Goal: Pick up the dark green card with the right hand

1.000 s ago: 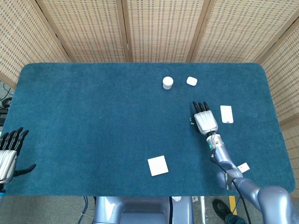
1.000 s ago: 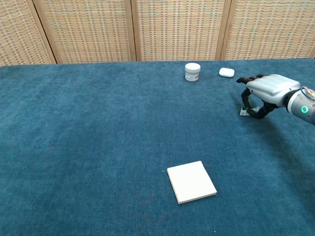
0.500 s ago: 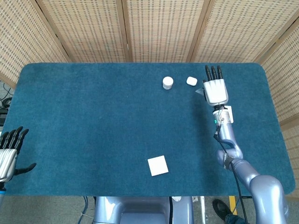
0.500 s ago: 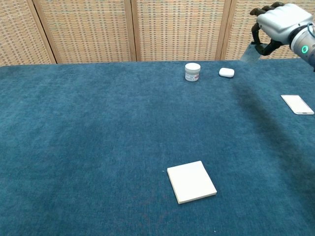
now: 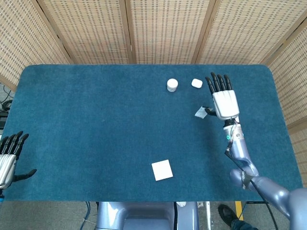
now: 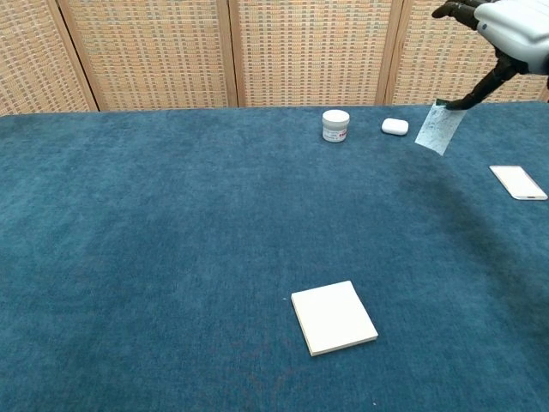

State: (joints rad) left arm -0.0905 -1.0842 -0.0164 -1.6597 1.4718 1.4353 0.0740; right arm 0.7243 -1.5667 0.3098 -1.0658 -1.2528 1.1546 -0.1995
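Observation:
The card [image 5: 200, 113] looks pale grey-green and is in the air above the blue table, tilted, well clear of the cloth in the chest view [image 6: 437, 127]. My right hand [image 5: 224, 103] is raised high at the right, with its fingers straight and spread. Only the thumb tip reaches the card's upper corner, and no other finger is on it. In the chest view the hand [image 6: 515, 21] is cut off by the top right corner. My left hand [image 5: 7, 160] hovers at the table's near left edge, holding nothing, fingers apart.
A small white jar [image 6: 335, 125] and a white oval case [image 6: 395, 127] stand at the back, just left of the card. A white flat rectangle [image 6: 518, 182] lies at the far right. A white square pad [image 5: 162, 170] lies near the front edge.
The right hand lifted the card off the table and up to the back right. Its fingers have now spread and the card hangs lower, at the thumb tip only. The left hand is still.

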